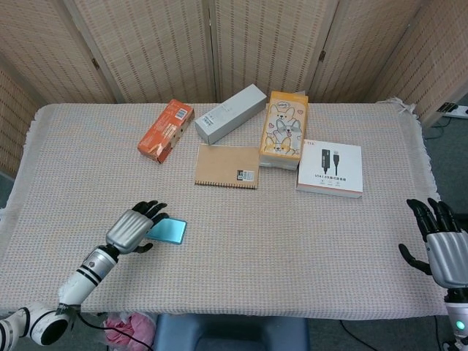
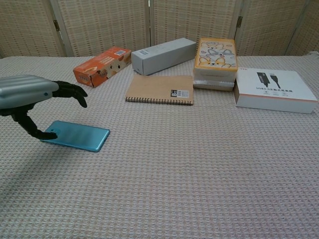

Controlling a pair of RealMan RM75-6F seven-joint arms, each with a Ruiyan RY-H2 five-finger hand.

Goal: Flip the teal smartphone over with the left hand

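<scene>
Left hand [image 1: 133, 230] over phone [image 2: 79, 135], teal, flat

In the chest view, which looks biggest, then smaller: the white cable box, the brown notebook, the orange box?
1. White cable box
2. Brown notebook
3. Orange box, though it lies farther back, so it may only look smallest.

The left hand [image 1: 136, 228] covers the near end of the teal phone [image 1: 167, 231] in the head view. In the chest view the picture's left edge cuts that hand off (part of its silver back, the thumb and fingers [image 2: 70, 91] show). The right hand [image 1: 441, 247] appears only in the head view.
</scene>
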